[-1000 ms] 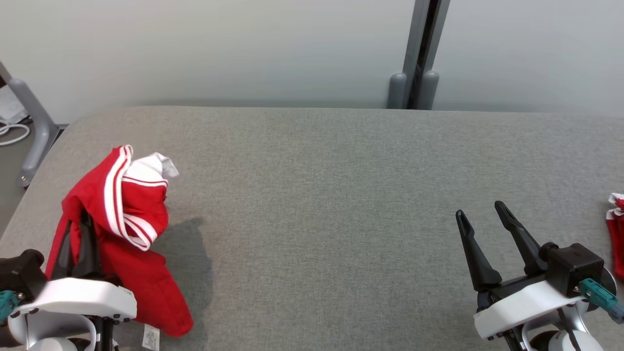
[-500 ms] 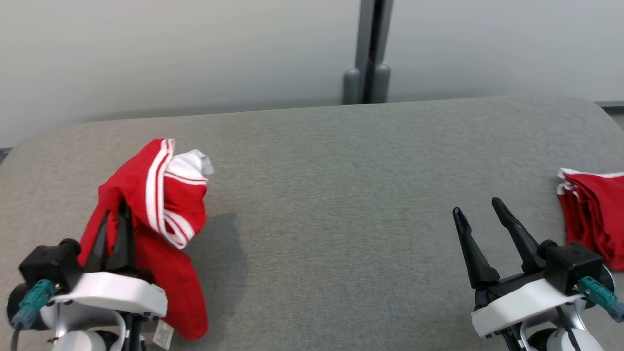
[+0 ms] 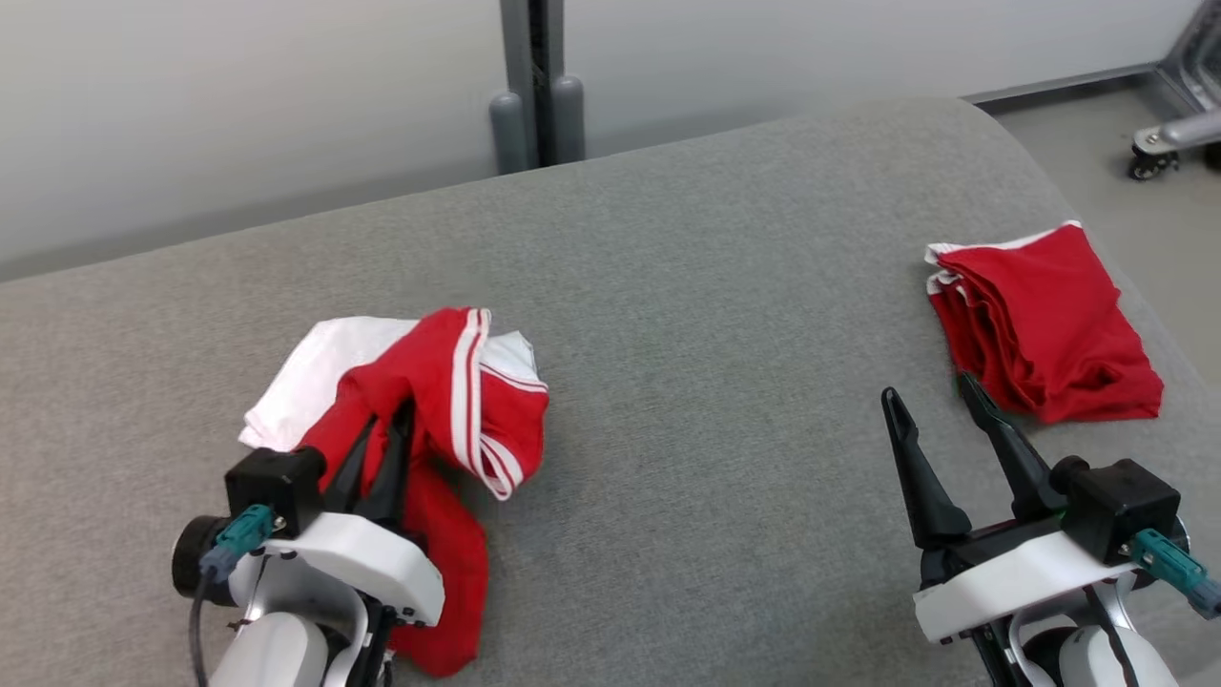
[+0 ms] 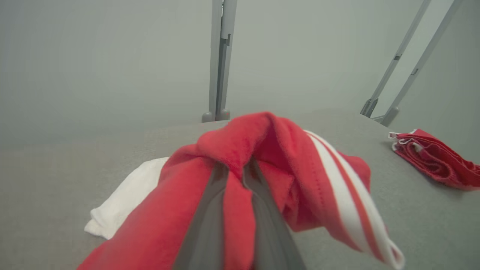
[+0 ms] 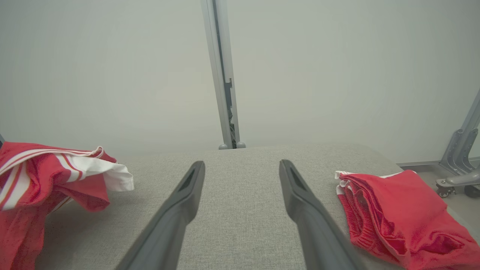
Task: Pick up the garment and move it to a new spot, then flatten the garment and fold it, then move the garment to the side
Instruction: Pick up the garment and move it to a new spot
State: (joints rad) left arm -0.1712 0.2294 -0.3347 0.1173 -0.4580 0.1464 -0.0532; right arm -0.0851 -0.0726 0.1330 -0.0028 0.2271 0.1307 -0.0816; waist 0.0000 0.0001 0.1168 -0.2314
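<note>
Well, the soft garment (image 3: 448,401) flops from the pinching left gripper (image 3: 386,420); the wide-spread right gripper (image 3: 927,386) should grab its edge.

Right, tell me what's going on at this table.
The robot's left end effector is shut on a crumpled red and white garment, which drapes over it while the white part lies on the grey table. The right end effector is open and holds nothing, poised over the table near a folded red garment. Flattening and folding are not yet done.
</note>
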